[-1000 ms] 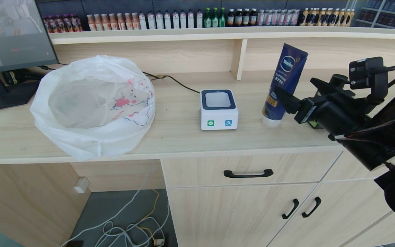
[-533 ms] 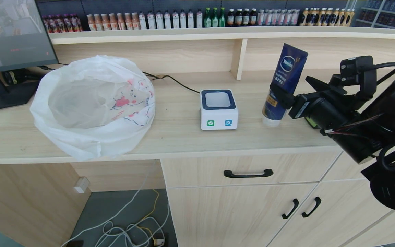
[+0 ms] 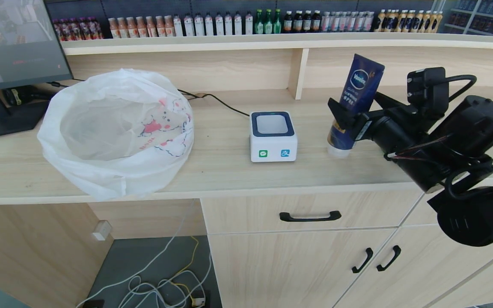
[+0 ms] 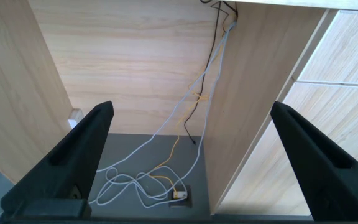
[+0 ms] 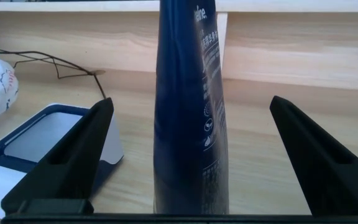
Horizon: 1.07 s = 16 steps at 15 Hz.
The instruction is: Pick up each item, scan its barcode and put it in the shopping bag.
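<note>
The wooden counter [image 3: 229, 171] runs across the head view, with a drawer and 2 doors below it. A row of bottles [image 3: 246, 23] lines the shelf behind. At the left end stands a dark monitor [image 3: 15, 42]. Next to it the white bag [image 3: 101, 179] sits open-mouthed on the counter, its rim rolled outward.

The scanner [image 3: 273, 137], a small white box with a dark-framed window on top, sits near the middle of the counter, well apart from the bag. A black cable [image 3: 221, 102] runs from behind it toward the back wall.

The blue tube [image 3: 362, 81] stands cap-down just right of the scanner, leaning slightly.

The right gripper [image 3: 354, 99] is level with the tube's middle. Its jaws are spread wide, 1 on each side of the tube [image 5: 188, 124], with a gap on both sides; it grips nothing.

The left gripper [image 4: 191, 107] hangs below the counter, jaws wide apart and empty, facing loose wires [image 4: 148, 186] on the floor.
</note>
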### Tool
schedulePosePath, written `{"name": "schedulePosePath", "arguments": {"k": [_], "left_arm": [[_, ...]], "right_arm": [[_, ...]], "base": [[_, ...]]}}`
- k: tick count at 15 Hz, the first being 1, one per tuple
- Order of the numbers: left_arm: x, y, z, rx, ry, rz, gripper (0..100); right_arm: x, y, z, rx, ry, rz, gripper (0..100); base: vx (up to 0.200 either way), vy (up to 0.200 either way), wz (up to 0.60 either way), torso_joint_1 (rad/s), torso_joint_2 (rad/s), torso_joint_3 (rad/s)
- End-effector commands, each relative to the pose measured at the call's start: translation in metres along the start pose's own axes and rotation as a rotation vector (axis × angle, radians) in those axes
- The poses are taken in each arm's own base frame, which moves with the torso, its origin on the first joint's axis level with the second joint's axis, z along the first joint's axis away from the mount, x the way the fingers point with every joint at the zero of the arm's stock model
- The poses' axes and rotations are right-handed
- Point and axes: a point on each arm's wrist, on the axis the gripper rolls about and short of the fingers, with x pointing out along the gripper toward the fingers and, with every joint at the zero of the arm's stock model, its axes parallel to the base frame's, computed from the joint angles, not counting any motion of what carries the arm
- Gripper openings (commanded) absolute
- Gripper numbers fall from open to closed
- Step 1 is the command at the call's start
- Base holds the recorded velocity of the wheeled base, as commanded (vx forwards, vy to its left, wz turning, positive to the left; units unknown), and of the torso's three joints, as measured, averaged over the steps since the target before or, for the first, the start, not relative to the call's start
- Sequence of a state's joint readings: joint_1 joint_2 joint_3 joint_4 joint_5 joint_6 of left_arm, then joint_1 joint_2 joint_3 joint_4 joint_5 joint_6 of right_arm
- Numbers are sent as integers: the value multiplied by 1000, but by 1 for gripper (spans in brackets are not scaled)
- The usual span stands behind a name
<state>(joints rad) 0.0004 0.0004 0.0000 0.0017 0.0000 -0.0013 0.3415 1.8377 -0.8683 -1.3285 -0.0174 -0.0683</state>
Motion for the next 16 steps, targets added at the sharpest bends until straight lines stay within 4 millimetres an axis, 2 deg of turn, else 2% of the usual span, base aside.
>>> {"name": "schedulePosePath", "arguments": {"k": [1, 9, 16], "left_arm": [[0, 0, 0, 0, -1, 0, 100], [0, 0, 0, 0, -1, 0, 100], [0, 0, 0, 0, -1, 0, 100]], "right_arm": [[4, 1, -8, -1, 15, 2, 100], [8, 2, -23, 6, 47, 6, 100], [10, -7, -29, 28, 61, -17, 100]], "base": [[0, 0, 0, 0, 0, 0], [0, 0, 0, 0, 0, 0], [0, 0, 0, 0, 0, 0]]}}
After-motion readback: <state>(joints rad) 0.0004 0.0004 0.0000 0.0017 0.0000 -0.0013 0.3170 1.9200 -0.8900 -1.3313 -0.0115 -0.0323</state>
